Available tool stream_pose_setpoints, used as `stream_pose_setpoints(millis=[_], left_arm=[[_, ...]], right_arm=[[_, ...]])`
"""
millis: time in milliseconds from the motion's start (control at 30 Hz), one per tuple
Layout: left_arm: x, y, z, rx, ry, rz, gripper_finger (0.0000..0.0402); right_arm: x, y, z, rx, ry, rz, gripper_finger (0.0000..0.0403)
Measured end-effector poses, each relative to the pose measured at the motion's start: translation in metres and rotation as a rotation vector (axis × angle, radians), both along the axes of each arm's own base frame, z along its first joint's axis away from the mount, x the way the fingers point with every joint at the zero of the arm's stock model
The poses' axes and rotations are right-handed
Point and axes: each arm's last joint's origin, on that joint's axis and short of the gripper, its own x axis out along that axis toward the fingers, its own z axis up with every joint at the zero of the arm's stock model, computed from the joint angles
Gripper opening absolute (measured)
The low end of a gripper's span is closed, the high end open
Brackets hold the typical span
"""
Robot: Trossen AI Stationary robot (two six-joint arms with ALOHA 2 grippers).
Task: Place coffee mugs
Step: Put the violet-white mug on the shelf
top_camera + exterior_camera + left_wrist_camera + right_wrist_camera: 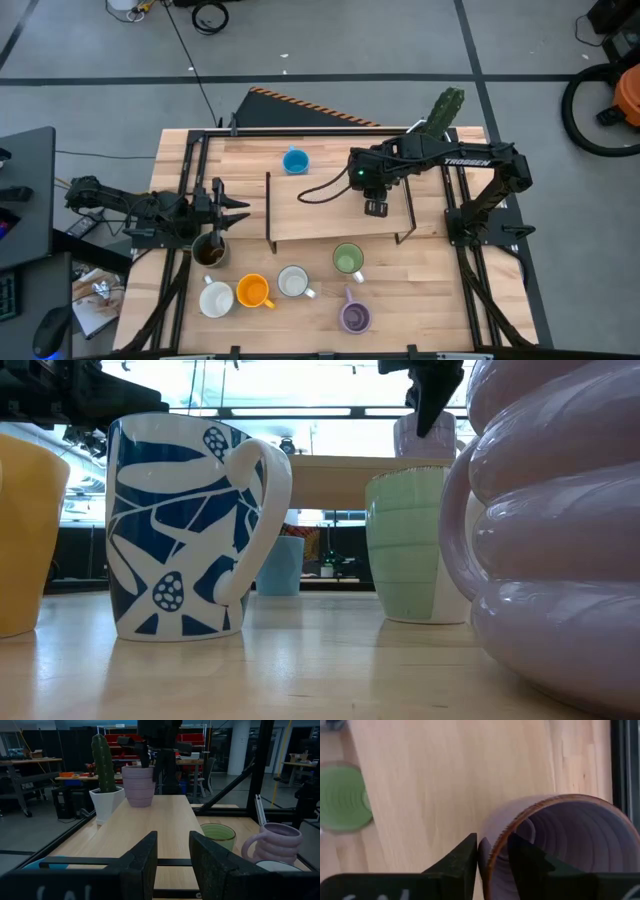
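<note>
A ribbed purple mug (139, 786) stands on its base on the raised wooden shelf (320, 218). My right gripper (492, 845) comes down on its rim, and in the high view the gripper (375, 208) hides the mug. On the table in front of the shelf stand a green mug (348, 259), a white-grey mug (293, 282), an orange mug (253, 291), a white mug (216, 298), a second purple mug (355, 317) and a dark brown mug (211, 252). A blue mug (295, 161) stands behind the shelf. My left gripper (238, 207) waits open at the table's left, touching nothing. My right gripper straddles, still open, the purple mug's wall at the rim (495, 840), one finger (525, 852) inside the mug and one outside. The fingers come steeply from above, pointing down. The mug stands upright with its base on the shelf.
A cactus in a white pot (105, 775) stands at the table's back right corner. The shelf's dark metal legs (268, 210) and the table's dark frame rails (455, 215) stand around the work area. Bare board lies left of the purple mug on the shelf.
</note>
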Motion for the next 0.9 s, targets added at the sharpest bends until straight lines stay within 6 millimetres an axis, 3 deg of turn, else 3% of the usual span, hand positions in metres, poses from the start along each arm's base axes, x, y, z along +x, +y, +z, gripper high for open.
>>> stream_pose_setpoints(millis=[433, 900], left_arm=[[0.0, 0.0, 0.0, 0.0, 0.0, 0.0, 0.0118], [0.0, 0.0, 0.0003, -0.025, -0.005, -0.001, 0.0118]], right_arm=[[-0.0021, 0.0018, -0.001, -0.045, 0.061, 0.403, 0.0027], [-0.0048, -0.0005, -0.0016, -0.081, 0.103, 0.557, 0.0033]])
